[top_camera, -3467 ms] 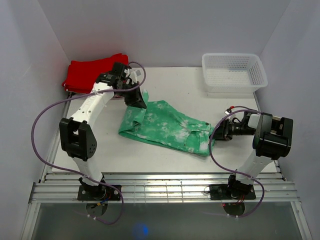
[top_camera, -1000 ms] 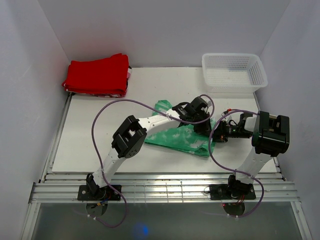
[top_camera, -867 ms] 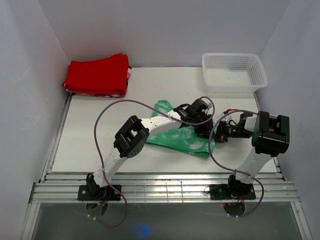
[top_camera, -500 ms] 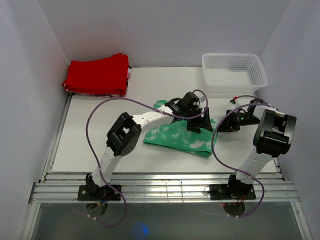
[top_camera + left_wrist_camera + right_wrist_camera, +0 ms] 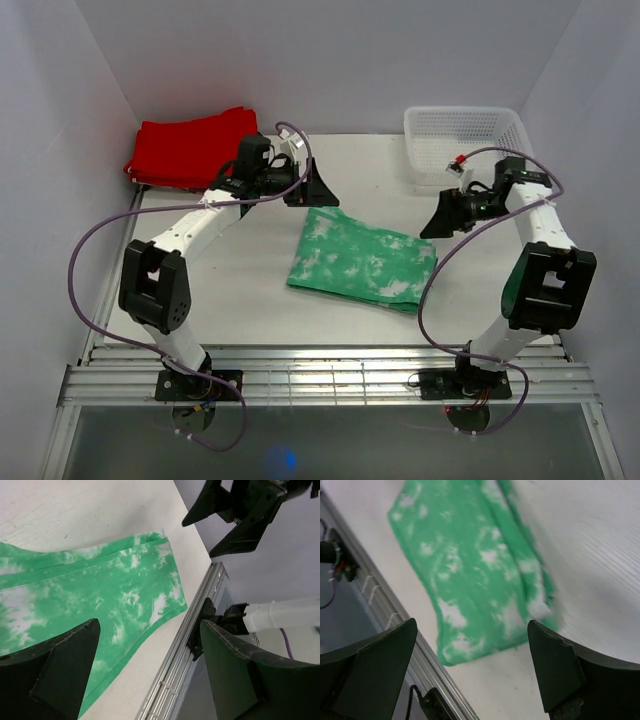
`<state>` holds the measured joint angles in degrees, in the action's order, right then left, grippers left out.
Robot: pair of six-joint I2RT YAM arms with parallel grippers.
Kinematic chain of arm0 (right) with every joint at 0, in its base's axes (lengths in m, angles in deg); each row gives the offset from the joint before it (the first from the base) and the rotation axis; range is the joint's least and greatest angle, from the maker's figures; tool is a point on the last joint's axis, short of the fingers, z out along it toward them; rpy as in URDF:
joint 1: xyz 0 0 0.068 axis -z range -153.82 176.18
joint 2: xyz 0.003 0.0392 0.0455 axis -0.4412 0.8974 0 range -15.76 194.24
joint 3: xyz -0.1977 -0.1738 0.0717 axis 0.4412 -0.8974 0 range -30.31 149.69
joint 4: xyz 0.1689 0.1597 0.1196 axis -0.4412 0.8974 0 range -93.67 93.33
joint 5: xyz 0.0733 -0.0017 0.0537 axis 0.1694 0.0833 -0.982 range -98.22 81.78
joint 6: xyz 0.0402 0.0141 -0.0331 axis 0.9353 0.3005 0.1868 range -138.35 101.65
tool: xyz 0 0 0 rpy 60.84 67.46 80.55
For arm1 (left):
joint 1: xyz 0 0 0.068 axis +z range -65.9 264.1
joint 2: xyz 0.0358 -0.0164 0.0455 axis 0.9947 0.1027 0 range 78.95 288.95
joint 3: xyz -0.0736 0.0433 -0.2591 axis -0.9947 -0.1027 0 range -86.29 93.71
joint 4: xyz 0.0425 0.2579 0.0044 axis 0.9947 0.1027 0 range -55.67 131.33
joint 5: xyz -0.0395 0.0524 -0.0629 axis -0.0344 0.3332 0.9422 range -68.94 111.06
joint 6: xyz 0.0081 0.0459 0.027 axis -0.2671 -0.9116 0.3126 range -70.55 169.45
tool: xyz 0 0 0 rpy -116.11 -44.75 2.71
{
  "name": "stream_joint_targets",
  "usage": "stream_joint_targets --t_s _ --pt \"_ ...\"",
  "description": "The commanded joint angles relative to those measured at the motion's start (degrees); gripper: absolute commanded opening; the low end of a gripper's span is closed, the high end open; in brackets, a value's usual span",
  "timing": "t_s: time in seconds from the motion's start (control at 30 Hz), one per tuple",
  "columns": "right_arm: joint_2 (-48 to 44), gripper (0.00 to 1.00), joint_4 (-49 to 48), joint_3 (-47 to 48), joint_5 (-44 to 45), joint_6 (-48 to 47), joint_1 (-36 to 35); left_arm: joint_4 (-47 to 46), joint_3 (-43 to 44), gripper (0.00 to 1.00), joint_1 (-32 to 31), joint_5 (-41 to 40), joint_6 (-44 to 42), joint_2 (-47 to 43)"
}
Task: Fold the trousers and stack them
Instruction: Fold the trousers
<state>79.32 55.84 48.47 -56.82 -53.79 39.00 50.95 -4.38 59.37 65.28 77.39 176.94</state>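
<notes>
The green tie-dye trousers (image 5: 360,262) lie folded in a flat rectangle at the middle of the table, touched by neither gripper. My left gripper (image 5: 318,189) hovers open above the table just behind their far left corner. In the left wrist view the trousers (image 5: 100,595) show behind the left finger and in the gap between the wide-apart fingers (image 5: 55,672), which hold nothing. My right gripper (image 5: 440,215) is open too, up in the air beyond the trousers' right end. The right wrist view looks down on the trousers (image 5: 475,565) past the empty gripper (image 5: 472,655).
A folded red garment (image 5: 193,150) lies at the back left corner. A white mesh basket (image 5: 468,143) stands at the back right, close behind the right arm. The metal rail of the table's near edge (image 5: 187,645) runs along the front.
Both grippers have opened and let go of the trousers at the right end. The left arm has swung back to the left rear; the right arm has lifted towards the basket.
</notes>
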Motion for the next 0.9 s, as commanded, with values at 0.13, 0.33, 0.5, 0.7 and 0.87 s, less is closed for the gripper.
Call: stream_joint_targets --t_s 0.13,0.33,0.5,0.7,0.87 --pt "4.0 0.97 -4.3 -13.1 -14.9 4.9 -11.8 -24.2 -9.4 0.83 1.8 19.3 6.8 4.6" --pt "14.3 0.98 -7.3 -19.7 -10.9 4.7 -11.2 -37.0 -6.0 0.73 3.8 17.2 20.3 21.8" --pt "21.9 0.98 -8.6 -19.2 -6.2 5.4 -10.8 -43.7 -1.6 0.70 6.4 15.9 26.8 33.5" --pt "21.4 0.99 -9.2 -14.9 -1.1 6.3 -10.8 -43.3 -2.3 0.68 7.5 17.9 23.2 33.6" --pt "15.4 0.99 0.0 -8.6 -5.0 1.4 -10.8 -33.2 -6.0 0.70 7.9 24.1 8.6 16.6"
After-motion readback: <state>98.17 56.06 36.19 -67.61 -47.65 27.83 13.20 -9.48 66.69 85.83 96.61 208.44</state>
